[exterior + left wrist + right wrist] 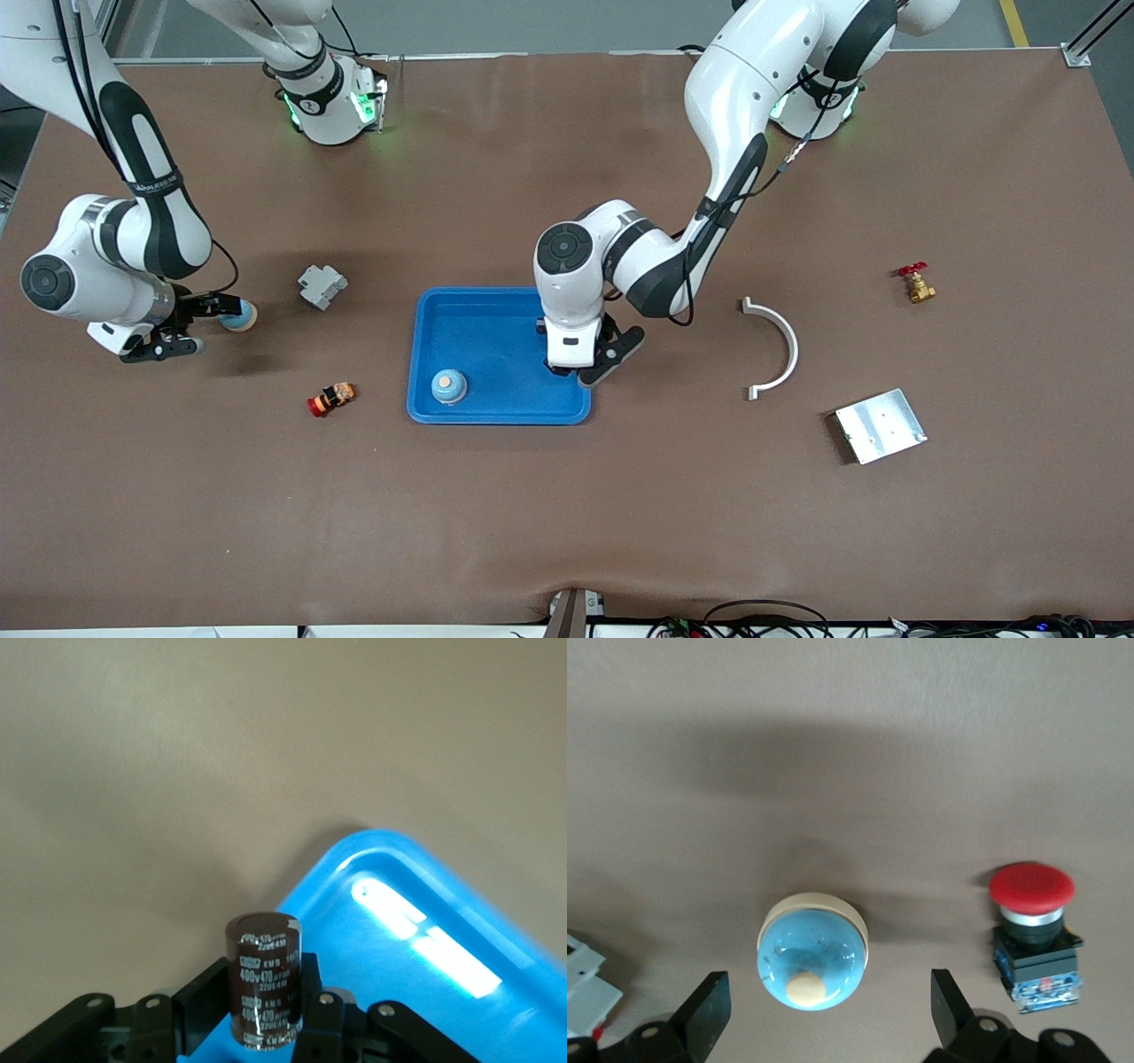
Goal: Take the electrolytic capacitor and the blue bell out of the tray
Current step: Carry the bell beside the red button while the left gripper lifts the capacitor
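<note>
1. Brown matted table, two arms at work; the blue tray [496, 310] sits mid-table.
2. Electrolytic capacitor [263, 979]: dark sleeve, white print, upright, pinched between the fingers of the left gripper [580, 363]. That gripper sits over the tray's right edge as the front camera shows it (the wrist hides the part there). The capacitor has left the tray floor.
3. Blue bell [449, 385]: dome up, in the tray at about seven o'clock, touched by nothing.
4. Second blue bell [237, 315]: on the table at nine o'clock from the tray, well apart from it. It stands between the spread fingers of the right gripper [199, 326], neither finger touching.
5. Sundries outside the tray:
   - red push button [330, 399] at eight o'clock;
   - grey block [322, 286] at ten;
   - white curved bracket [775, 346] at three;
   - brass valve [915, 283] and silver plate [880, 425], outward toward the left arm's end.
6. Hazards, as judged:
   - the smooth capacitor may slip or tilt in a narrow pinch;
   - a low carry could catch the raised rim and drag the tray;
   - the right arm's retreat could knock the freed bell rolling toward the button.
</note>
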You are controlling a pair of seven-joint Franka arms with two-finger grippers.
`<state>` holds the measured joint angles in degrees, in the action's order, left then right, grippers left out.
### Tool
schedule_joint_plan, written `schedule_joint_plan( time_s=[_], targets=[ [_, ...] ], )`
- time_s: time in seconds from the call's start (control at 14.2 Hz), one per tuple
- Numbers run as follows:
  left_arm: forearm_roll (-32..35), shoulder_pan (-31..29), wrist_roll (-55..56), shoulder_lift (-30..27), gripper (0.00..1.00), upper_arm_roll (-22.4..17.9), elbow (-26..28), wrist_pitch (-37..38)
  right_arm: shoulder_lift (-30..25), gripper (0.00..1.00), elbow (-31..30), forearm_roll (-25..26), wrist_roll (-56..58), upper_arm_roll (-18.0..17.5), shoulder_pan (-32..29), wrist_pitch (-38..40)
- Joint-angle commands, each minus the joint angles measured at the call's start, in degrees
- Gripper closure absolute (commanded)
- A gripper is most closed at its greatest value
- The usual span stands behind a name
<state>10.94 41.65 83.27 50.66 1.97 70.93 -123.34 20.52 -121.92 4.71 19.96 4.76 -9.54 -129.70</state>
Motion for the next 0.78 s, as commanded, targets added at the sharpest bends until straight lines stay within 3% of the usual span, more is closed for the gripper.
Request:
schedule_joint_plan(
  time_s=[0.0,0.14,0.42,0.71],
  targets=[
    [-0.49,-3.94,-9.43,-5.13,1.0,2.76,6.5,0.91,-1.45,0.0,5.88,0.22,-0.53,0.34,2.59,7.33],
    [-0.05,-5.7,-13.8,-8.28,1.0,3.74,11.31,-0.92,-1.45,0.0,9.4,-2.4,-4.29,0.34,5.92,10.77],
    [-0.22,-9.83,-24.53,-17.5,1.0,4.71,29.06,-15.41,-0.4,0.0,13.8,-10.49,-19.74,0.25,14.97,12.98],
    [0.22,-10.45,-35.26,-19.36,1.0,4.71,35.76,-16.06,6.35,0.0,22.66,-16.91,-39.41,0.07,24.55,12.46]
  ],
)
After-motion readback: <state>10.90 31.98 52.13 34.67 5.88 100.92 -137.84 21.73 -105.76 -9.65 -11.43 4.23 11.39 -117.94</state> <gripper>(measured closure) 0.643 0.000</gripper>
